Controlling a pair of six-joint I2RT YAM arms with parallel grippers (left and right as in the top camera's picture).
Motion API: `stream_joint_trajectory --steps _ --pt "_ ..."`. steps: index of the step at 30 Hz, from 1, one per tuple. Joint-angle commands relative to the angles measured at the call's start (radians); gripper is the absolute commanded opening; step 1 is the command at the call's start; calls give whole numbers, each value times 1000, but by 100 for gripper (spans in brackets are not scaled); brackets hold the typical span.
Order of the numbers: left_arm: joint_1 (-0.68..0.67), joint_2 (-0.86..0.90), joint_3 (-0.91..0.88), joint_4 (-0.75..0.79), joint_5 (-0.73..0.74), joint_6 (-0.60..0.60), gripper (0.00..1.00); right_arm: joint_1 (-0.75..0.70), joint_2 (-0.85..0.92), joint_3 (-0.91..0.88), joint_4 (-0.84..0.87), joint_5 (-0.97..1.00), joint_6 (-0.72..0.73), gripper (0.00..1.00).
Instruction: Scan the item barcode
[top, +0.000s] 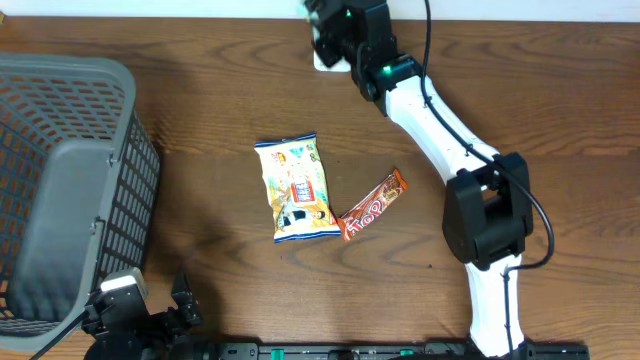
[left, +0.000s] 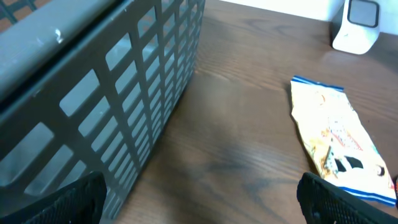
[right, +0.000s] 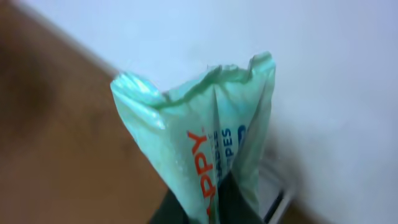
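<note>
Right wrist: green wipes pack (right: 205, 143) pinched in right jaws, long axis pointing straight out from them, near white scanner (left: 356, 25) at far desk edge; left jaws spread, well apart.

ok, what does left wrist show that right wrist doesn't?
Left wrist only: grey slatted plastic basket, yellow-and-blue foil snack packet lying flat, small white scanner-like device at the far edge, and the open left claw.
Right wrist only: pale green crinkled plastic packet with red and blue print, pinched in the shut right claw, white wall behind.
Both: the brown wooden table.
</note>
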Motion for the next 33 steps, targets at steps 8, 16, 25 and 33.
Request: stream_joint_trajectory --steps 8,16,25,33 --pt "3 -2 5 3 -2 -9 98 -35 226 107 219 132 -35 1" --pt "3 -2 5 3 -2 -9 98 -35 238 164 189 138 32 1" --pt "3 -2 5 3 -2 -9 98 -68 27 198 -272 359 73 1" --pt "3 -2 5 3 -2 -9 98 -279 -103 198 -665 607 71 1"
